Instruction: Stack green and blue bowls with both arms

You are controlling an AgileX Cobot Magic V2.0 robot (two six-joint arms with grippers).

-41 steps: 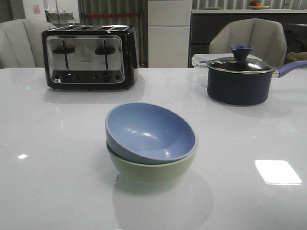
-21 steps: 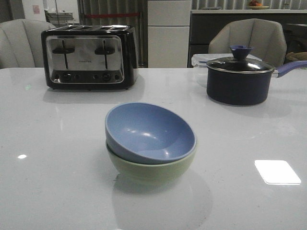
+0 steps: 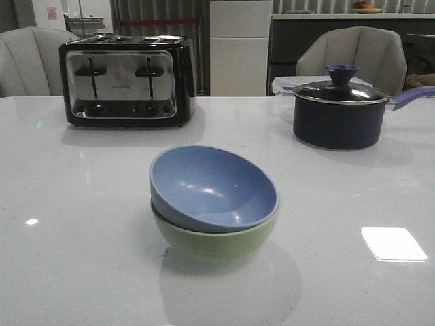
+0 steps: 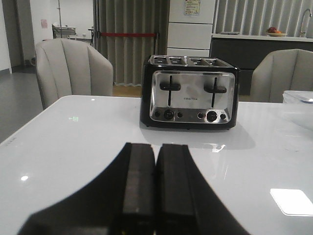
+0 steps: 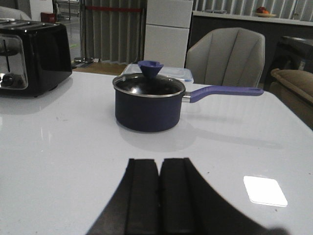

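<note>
With the blue bowl nested tilted in the green bowl, in front of the toaster, stacking looks complete. Left gripper and right gripper are closed, empty. Any nudge could slide that tilted bowl off.

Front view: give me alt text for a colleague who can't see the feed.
A dusty blue bowl sits nested, slightly tilted, inside a pale green bowl at the middle of a white table, with no arm in sight. Behind them stand a black and chrome four-slot toaster on the left and a dark lidded saucepan with a purple handle on the right.
</note>
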